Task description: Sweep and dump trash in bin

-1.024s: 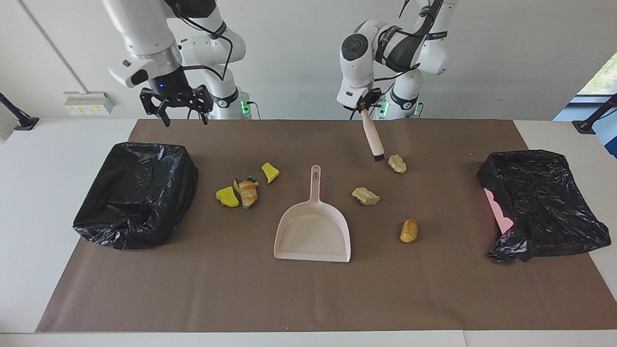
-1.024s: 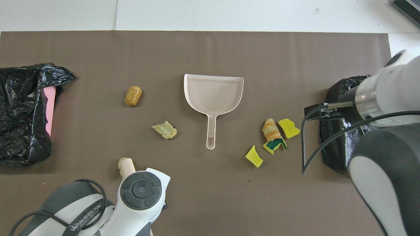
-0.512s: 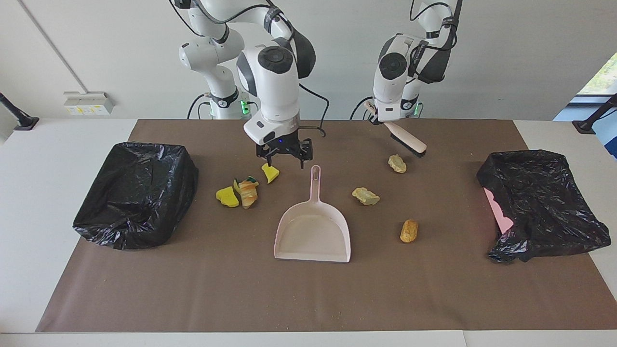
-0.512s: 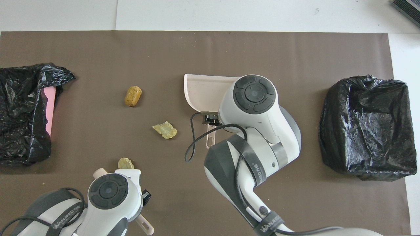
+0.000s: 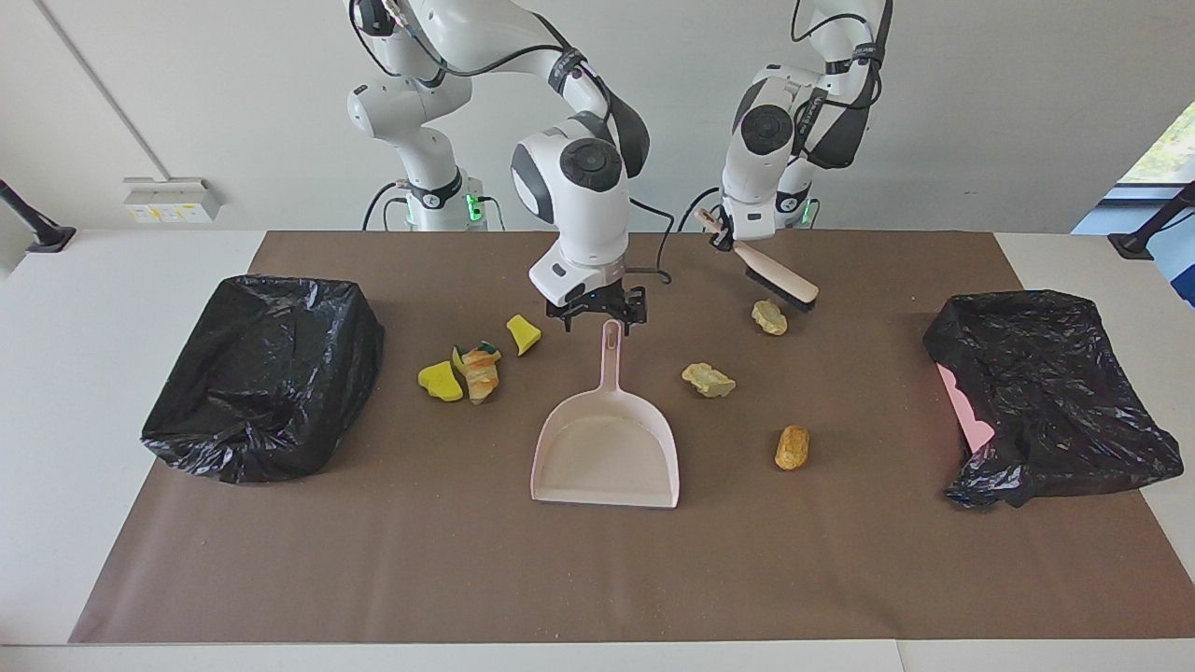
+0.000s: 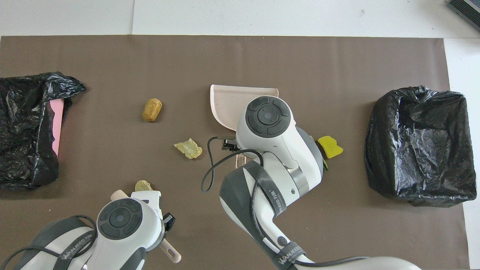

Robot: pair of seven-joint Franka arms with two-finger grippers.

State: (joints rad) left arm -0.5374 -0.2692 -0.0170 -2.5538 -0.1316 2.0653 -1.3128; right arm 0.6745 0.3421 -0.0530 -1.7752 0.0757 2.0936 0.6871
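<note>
My right end effector (image 5: 597, 317) hangs released over the dustpan (image 5: 607, 457) handle; a crooked descent could push it away. My left end effector (image 5: 717, 227) grasps the brush (image 5: 780, 277), one scrap (image 5: 769, 317) just below; other scraps (image 5: 471, 369) lie beside the right one.

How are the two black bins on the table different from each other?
The bin at the right arm's end stands boxy and upright; the bin at the left arm's end looks slumped, its bag crumpled. Pink shows under the latter's bag; the former shows only black. Both sit on the brown mat.
</note>
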